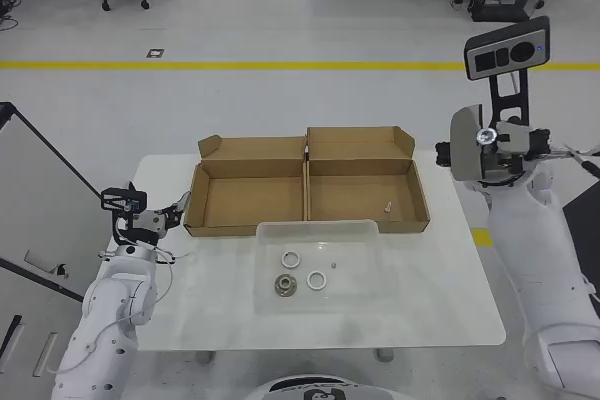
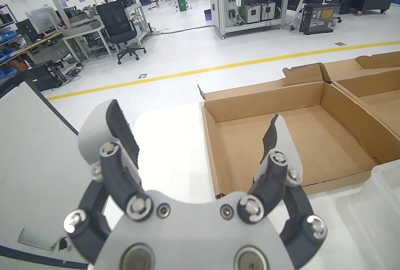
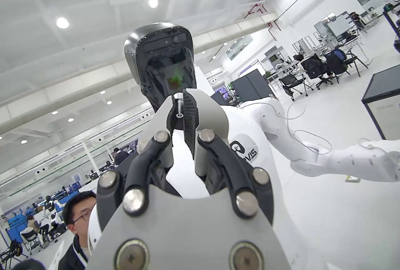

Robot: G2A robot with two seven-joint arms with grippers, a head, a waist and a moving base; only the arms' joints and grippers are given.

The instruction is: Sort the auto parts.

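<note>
A clear plastic bin (image 1: 265,232) at the table's middle holds two white rings (image 1: 291,258) (image 1: 318,281), a grey metal hub (image 1: 284,286) and a tiny part (image 1: 334,266). Behind it lies a two-compartment cardboard box (image 1: 306,180); a small screw (image 1: 388,208) rests in its right half. My right gripper (image 3: 179,104) is raised off the table's right side (image 1: 488,135), pointing upward and shut on a small silver bolt (image 3: 178,105). My left gripper (image 2: 195,127) is open and holds nothing, low by the box's left wall (image 1: 175,213).
The box's left compartment (image 2: 281,143) is bare cardboard, with the bin's corner (image 2: 384,190) just beside it. A dark-edged panel (image 1: 20,190) stands off the table's left side. Bare white table (image 1: 430,290) stretches right of the bin.
</note>
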